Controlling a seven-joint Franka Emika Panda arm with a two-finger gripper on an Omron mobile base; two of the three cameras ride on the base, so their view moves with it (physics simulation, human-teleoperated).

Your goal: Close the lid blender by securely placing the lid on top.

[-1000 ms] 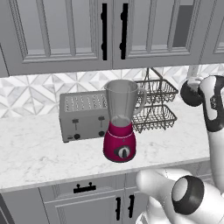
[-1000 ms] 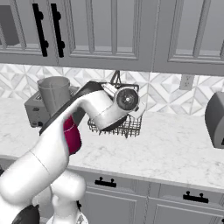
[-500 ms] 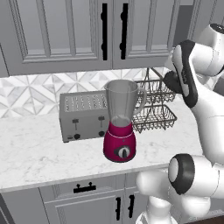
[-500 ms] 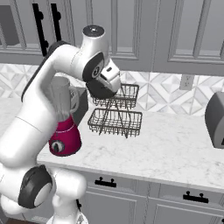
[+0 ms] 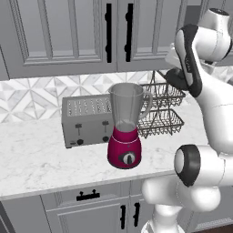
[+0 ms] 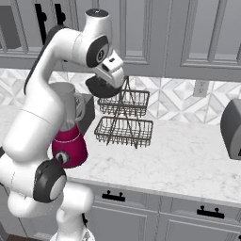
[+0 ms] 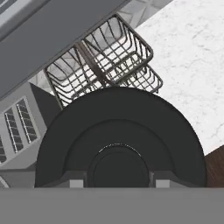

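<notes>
High above the wire rack (image 6: 123,120), the lid (image 7: 120,140) clamped in the tool (image 7: 118,183), blender (image 5: 126,132) open below.

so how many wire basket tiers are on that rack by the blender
2: an upper basket and a lower basket, stacked on one wire rack to the right of the blender in the left base view, against the backsplash.

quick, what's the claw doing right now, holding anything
Claw: closed on the dark round flat lid, held up in the air above the wire basket rack.
</notes>
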